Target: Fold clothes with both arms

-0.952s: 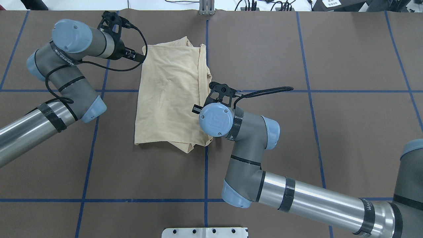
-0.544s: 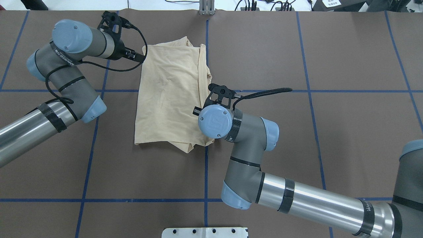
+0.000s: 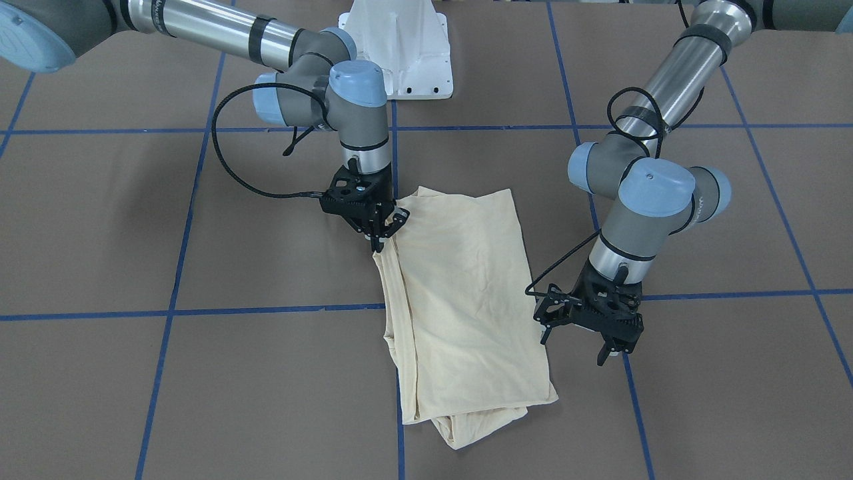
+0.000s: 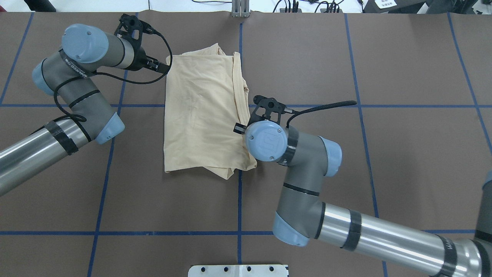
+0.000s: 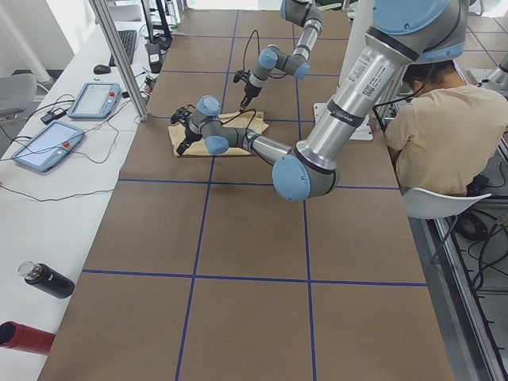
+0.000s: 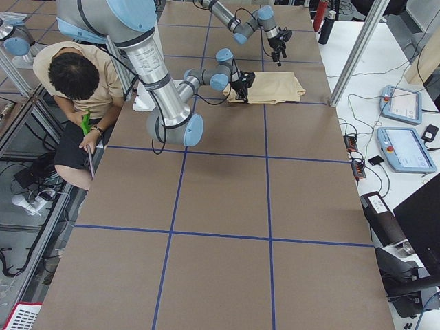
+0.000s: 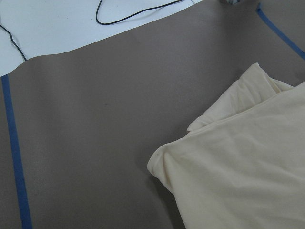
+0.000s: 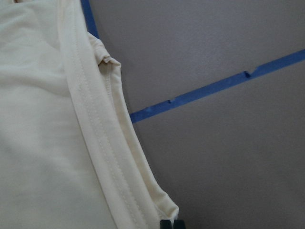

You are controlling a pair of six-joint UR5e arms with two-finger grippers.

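**Front-facing view.** The shirt (image 3: 460, 300) lies folded into a long panel on the bench (image 3: 200, 400), plain side up. The right claw (image 3: 380, 239) points down at the long edge near the robot-side end, with its fingers pinched together on the fabric. The left claw (image 3: 573, 347) hangs just beside the opposite long edge, near the far end. Its fingers are spread and hold nothing.

**Overhead view.** The shirt (image 4: 200, 111) sits mostly left of the centre tape line (image 4: 239, 215). The left claw (image 4: 161, 68) is just beside the far left corner. The right wrist covers its own claw at the shirt's right edge.

**Side views.** The shirt (image 6: 275, 86) lies between both arms — claw detail is too small to judge.

**Left wrist view.** A rounded, layered corner of the shirt (image 7: 238, 162) rests on the bench.

**Right wrist view.** Two black fingertips (image 8: 165, 223) meet at the stitched hem — at the bottom corner of the shirt (image 8: 43, 119).
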